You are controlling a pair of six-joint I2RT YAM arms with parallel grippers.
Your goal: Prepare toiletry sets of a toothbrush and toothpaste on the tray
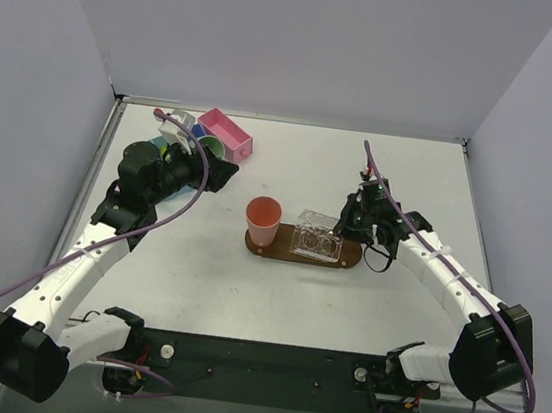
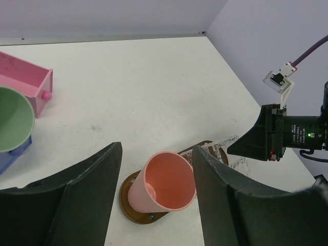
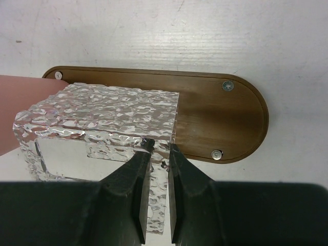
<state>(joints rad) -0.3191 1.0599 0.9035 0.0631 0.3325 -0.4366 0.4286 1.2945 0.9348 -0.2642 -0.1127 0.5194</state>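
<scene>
Right tool [image 3: 156, 145] clenched on a wall of the clear rippled plastic holder [image 3: 102, 110] on the dark brown wooden tray [image 3: 215, 120]; likely stiff, light, slick, so you grip deep.

- green cup [image 2: 13, 120]: cut by the left edge in the left wrist view; from above, mostly hidden behind the left arm [image 1: 101, 235].
- blue bin [image 2: 9, 154]: only a corner shows under the green cup.
- pink bin [image 2: 28, 82]: cut at the left edge, inside visible from above.
- tray [image 3: 215, 120]: middle part covered by the clear box [image 3: 102, 113].
- pink cup [image 3: 15, 102]: cut by the left edge in the right wrist view.
- clear box: contents unreadable through the rippled walls.
- left gripper [image 2: 158, 148]: finger bases run off the bottom edge; from above, fingers hidden under its own wrist.
- right gripper [image 3: 156, 143]: from above, too dark and small to read.
</scene>
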